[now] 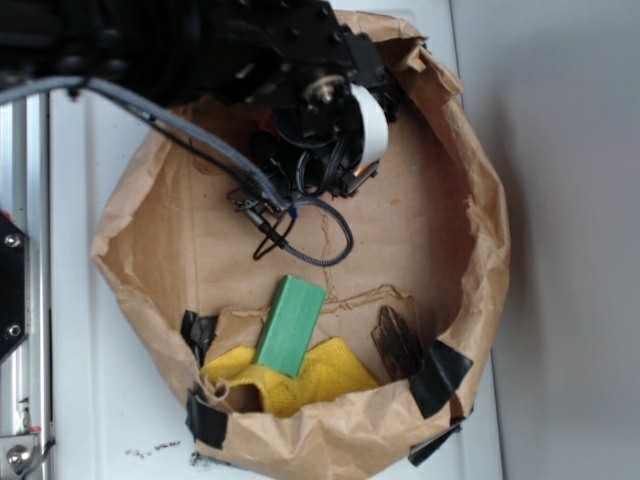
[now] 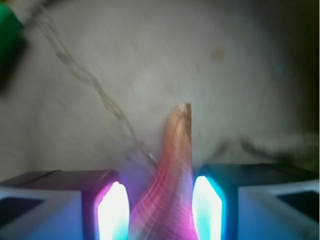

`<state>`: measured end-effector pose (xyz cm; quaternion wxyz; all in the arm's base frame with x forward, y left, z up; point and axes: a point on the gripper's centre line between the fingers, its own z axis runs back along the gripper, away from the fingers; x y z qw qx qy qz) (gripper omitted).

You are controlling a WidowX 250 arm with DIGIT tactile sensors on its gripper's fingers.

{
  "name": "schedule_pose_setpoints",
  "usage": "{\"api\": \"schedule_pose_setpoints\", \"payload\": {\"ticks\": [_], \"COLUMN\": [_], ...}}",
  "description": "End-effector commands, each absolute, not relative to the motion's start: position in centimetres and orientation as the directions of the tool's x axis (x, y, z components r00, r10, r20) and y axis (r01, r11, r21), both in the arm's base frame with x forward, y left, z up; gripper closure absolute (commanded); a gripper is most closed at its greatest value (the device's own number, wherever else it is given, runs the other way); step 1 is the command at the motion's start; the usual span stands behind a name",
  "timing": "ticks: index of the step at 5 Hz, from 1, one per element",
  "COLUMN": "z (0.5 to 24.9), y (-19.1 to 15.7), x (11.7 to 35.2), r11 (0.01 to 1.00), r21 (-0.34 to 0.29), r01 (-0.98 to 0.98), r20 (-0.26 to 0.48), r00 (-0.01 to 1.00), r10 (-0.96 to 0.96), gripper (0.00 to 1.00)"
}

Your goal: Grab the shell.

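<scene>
Between the glowing fingers (image 2: 112,210), shell (image 2: 172,170) apparently gripped by pincer (image 2: 160,210), its wide end cut off

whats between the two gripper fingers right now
The shell: its striped body fills the gap between the fingers, pointed tail sticking out ahead. Only the wrist view shows this.

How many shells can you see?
1. The shell sits between the gripper fingers in the wrist view, its pointed tail sticking out ahead. In the exterior view the arm covers that spot, so more could be hidden there.
</scene>
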<state>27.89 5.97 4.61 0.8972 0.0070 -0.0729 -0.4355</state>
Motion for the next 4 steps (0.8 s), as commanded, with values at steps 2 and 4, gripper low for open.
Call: {"api": "schedule_pose_setpoints", "payload": {"ticks": [2, 4], "z": [21.0, 25.6], "y": [2.8, 0.9], "x": [26.5, 26.5], "r11": [0.688, 0.707], "r21": [0.093, 0.034], "r01": [0.72, 0.707], "r20": [0.324, 0.313], "r00": [0.631, 0.664], "r10": [-0.705, -0.679], "gripper": [1.0, 1.0]}}
